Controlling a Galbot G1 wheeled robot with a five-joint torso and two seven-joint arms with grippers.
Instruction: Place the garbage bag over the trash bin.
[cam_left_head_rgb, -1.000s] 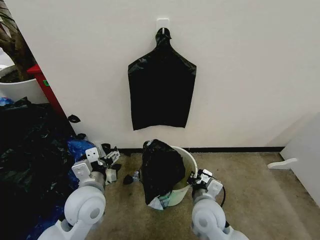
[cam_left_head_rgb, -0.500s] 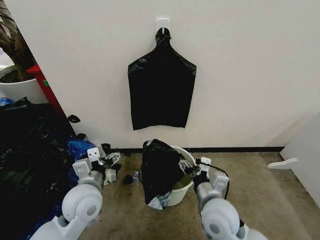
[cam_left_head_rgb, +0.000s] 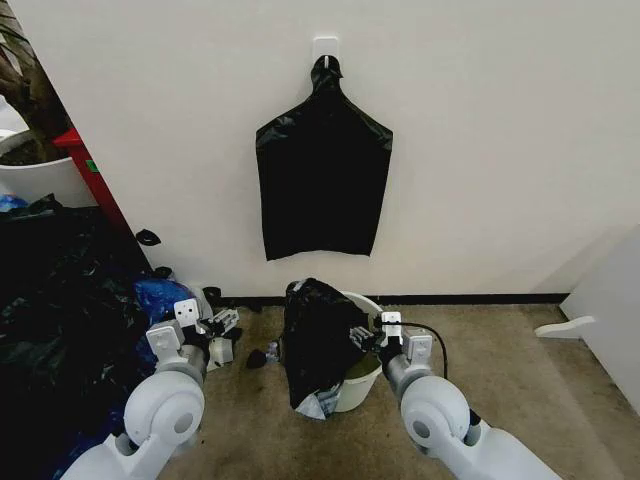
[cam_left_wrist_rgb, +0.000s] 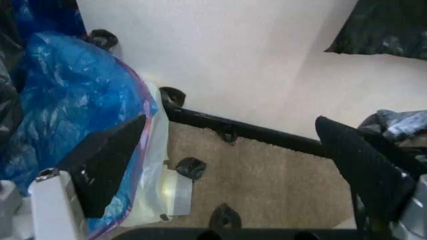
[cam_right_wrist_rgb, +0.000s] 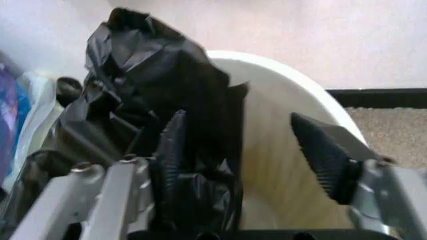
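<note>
My right gripper (cam_right_wrist_rgb: 243, 150) hung partly open, closing, over the small white plastic bin (cam_left_head_rgb: 368, 378); the crinkled black bag (cam_left_head_rgb: 318, 340) lay partly between its fingers. Left gripper (cam_left_wrist_rgb: 227, 165) idled wide.

Garbage bag (cam_left_head_rgb: 318, 340): showing glossy black, crinkled, with a small pale patch at its near lower corner. Trash bin (cam_left_head_rgb: 369, 378): showing white, its inside looking yellowish-green. Flat bag on the far wall (cam_left_head_rgb: 322, 190): showing smooth black. Plastic bag at left (cam_left_head_rgb: 158, 297): showing shiny blue. Planter at far left (cam_left_head_rgb: 40, 178): showing white beside a red object. Carpet (cam_left_head_rgb: 500, 370): showing beige-brown. Wall (cam_left_head_rgb: 500, 140): showing white above a black baseboard (cam_left_head_rgb: 470, 298). Right gripper (cam_right_wrist_rgb: 257, 150): showing black ribbed pads on silver-grey fingers.
</note>
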